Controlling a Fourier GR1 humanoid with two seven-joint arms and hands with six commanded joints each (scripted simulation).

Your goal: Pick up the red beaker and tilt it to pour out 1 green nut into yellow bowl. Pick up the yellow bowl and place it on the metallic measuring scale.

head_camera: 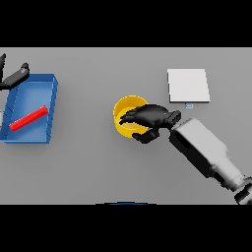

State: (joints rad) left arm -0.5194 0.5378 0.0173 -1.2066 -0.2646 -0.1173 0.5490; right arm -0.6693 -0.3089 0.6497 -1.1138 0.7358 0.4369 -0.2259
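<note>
Head view: the right hand (152, 117) reaches over the yellow bowl (126, 111) near the middle of the grey bench (98, 167) — fingers (129, 117) across its rim, thumb curled against its near wall, not yet grasping it. The metallic scale (188, 85) lies just beyond, toward the right. At the left edge, the red beaker (29, 118) lies on its side in a blue tray (53, 98) — the left hand (15, 77), fingers relaxed, beside it.

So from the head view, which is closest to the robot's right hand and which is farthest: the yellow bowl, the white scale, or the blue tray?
From the right hand:
1. Yellow bowl, directly under the fingers, at the middle of the table.
2. Metallic measuring scale, up and to the right of the hand.
3. Blue tray, far off at the left edge, holding the red beaker.
</note>
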